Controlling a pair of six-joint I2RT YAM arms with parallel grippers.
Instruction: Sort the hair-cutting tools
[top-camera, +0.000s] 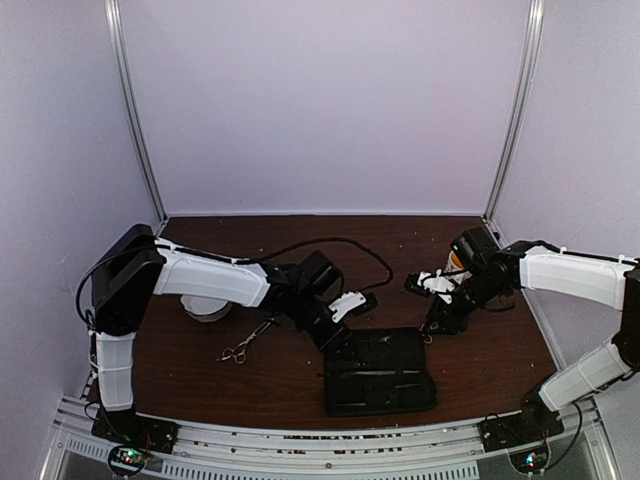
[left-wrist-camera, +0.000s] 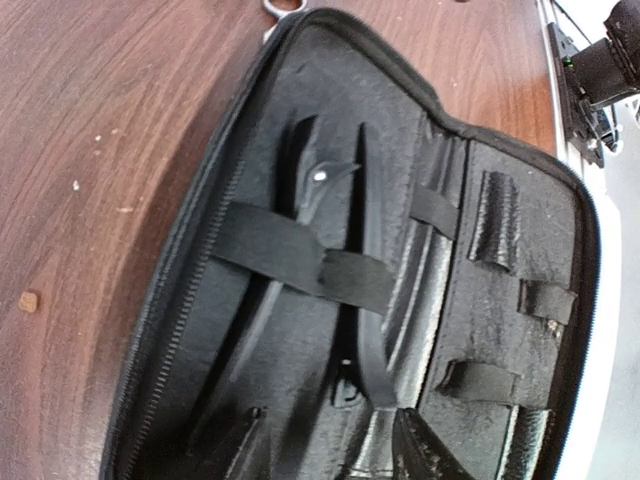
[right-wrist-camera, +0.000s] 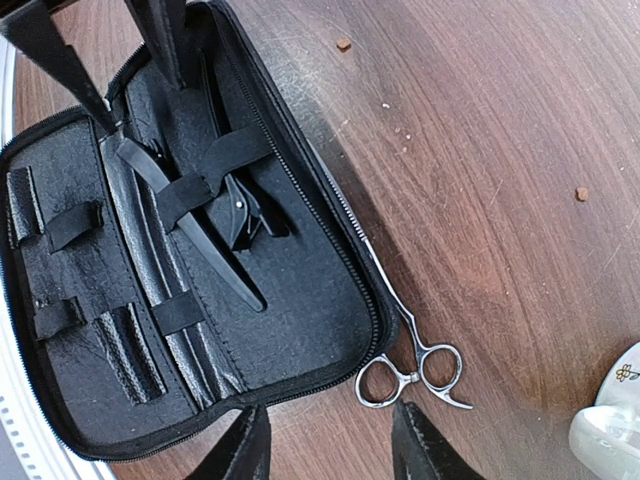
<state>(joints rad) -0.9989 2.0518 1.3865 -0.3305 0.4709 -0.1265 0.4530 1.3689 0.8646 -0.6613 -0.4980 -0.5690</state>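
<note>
Two slender black tools are lying inside your flat black rectangular zip case (right-wrist-camera: 300, 330), which is sitting wide open by the near edge of the dark brown wood-grain worktop (top-camera: 480, 350), a little right of its middle. You are looking at a long narrow black piece (right-wrist-camera: 205, 245) slanting under an elastic strap, and a shorter black piece (right-wrist-camera: 248, 215) resting just beside it under that strap.

One pair of thin silver ring-handled scissors (right-wrist-camera: 415, 368) is lying on the worktop at the case's far right corner, its blades running along the zip edge. Whether they are slipping under the case you cannot tell. Another pair of thin silver scissors (top-camera: 243, 346) is lying toward the worktop's left side, well apart from the case. It is near a white fluted bowl (top-camera: 207, 310) that your left arm is partly covering.

Your left gripper (top-camera: 345, 305) is hovering over the case's left end with its fingers (right-wrist-camera: 60, 65) spread and grasping nothing. One tip is reaching close to the long piece's end, though contact is unclear. Your right gripper (right-wrist-camera: 330, 450) is hanging above the worktop beside the ring-handled scissors' rings, its fingers released, partly open and empty.
</note>
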